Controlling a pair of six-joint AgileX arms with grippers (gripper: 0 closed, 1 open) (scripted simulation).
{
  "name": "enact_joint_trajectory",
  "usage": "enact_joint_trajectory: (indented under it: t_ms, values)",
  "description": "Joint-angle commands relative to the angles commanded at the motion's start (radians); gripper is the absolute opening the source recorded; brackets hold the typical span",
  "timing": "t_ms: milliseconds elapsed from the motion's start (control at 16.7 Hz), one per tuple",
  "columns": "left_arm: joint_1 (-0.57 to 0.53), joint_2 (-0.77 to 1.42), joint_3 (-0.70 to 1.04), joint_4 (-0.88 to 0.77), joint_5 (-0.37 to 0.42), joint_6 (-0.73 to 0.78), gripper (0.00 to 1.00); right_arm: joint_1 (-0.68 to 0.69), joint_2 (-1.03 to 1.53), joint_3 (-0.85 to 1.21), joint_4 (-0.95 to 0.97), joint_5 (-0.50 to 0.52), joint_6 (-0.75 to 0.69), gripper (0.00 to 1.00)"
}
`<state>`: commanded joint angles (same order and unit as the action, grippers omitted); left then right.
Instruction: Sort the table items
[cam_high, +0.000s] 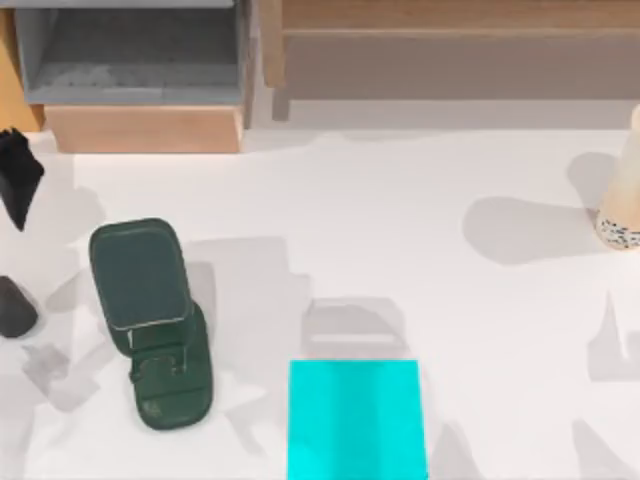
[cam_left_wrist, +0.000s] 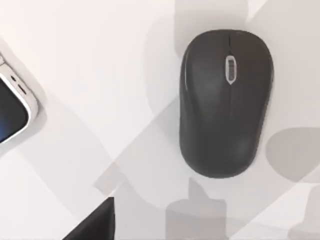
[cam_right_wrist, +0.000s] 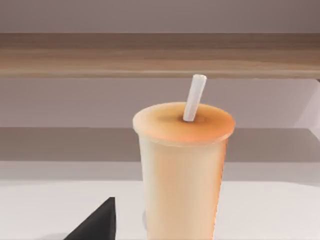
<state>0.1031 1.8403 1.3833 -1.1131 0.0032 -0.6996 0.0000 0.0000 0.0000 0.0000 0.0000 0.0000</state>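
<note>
While nothing on the table is gripped yet, we judge the sorting to be at its approach step. At the far left edge of the top view, our left gripper (cam_high: 16, 178) hangs above the black mouse (cam_high: 12, 306), which lies flat on the white table (cam_high: 400, 220) with the smartphone (cam_left_wrist: 12, 107) close by. We cannot tell whether this tool is spread or closed. Right of them stand the dark green phone stand (cam_high: 150, 320) and, at lower centre, the cyan mat (cam_high: 355, 420). At the far right edge stands the cream cup (cam_high: 622, 195), upright, faced by our right gripper (cam_right_wrist: 95, 226), state likewise unclear. Next, each needs a squared, centred descent.
</note>
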Motion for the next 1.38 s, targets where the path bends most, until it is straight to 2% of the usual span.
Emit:
enact_joint_trajectory:
  t_ms: [300, 720, 1020, 1380]
  values:
    - [-0.002, 0.013, -0.032, 0.042, 0.000, 0.000, 1.00, 0.000, 0.000, 0.000, 0.000, 0.000, 0.000, 1.00]
    - [0.001, 0.120, -0.197, 0.321, 0.001, 0.004, 1.00, 0.000, 0.000, 0.000, 0.000, 0.000, 0.000, 1.00]
    - [0.002, 0.129, -0.209, 0.338, 0.001, 0.004, 1.00, 0.000, 0.000, 0.000, 0.000, 0.000, 0.000, 1.00]
    - [0.002, 0.129, -0.209, 0.338, 0.001, 0.004, 0.55, 0.000, 0.000, 0.000, 0.000, 0.000, 0.000, 1.00]
